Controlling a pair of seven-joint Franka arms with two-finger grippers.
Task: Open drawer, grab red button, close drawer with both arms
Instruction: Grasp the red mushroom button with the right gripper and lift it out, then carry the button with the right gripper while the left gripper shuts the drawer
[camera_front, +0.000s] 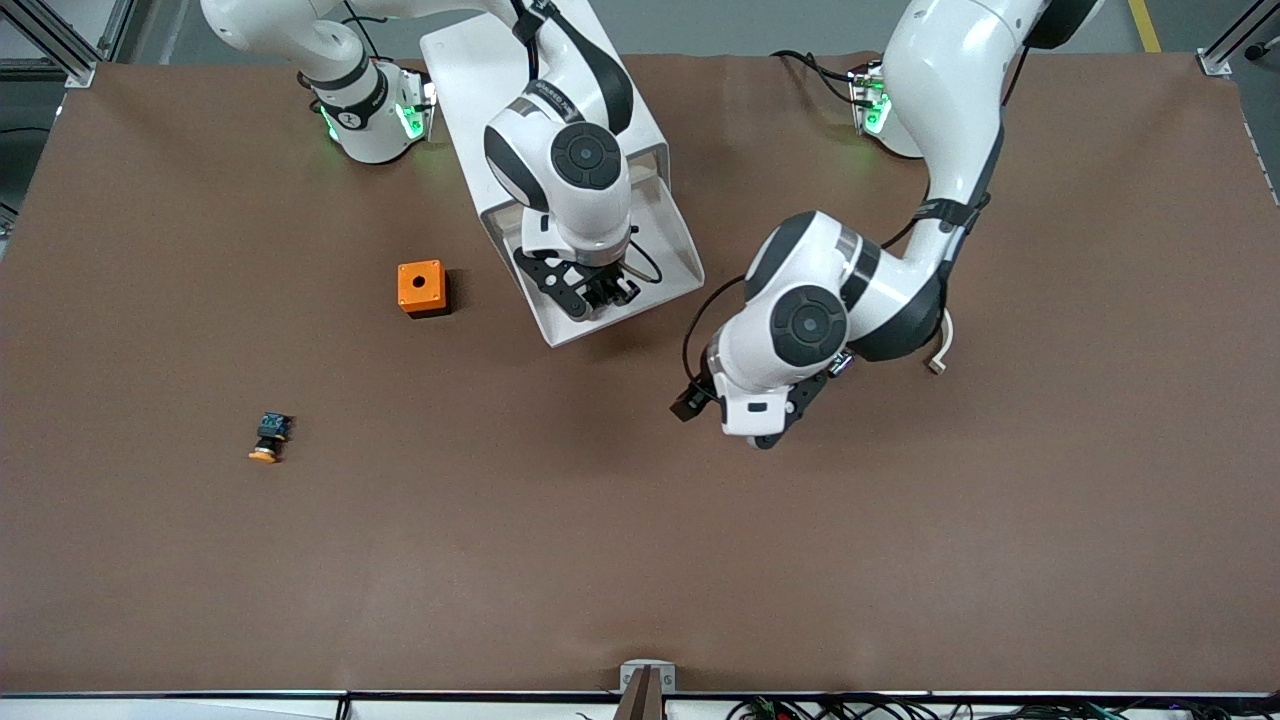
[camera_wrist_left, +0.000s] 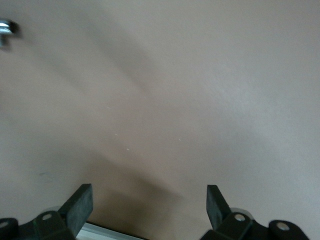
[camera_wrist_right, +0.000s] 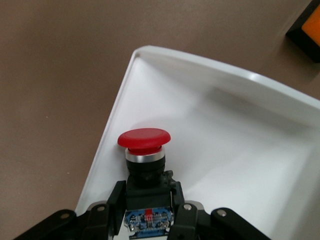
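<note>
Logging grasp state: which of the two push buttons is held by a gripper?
The red-capped button, clamped in the right gripper over the open drawer; the yellow-capped button lies free on the table.

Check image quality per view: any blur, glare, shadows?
Front view: sharp, evenly lit; soft shadows beside the orange box and under the drawer. Left wrist view: soft and blurred, mostly bare table in front of the open left hand, broad shadow near its fingers. Right wrist view: the red button held in the right hand is crisp; mild sheen on the drawer's white rim.
</note>
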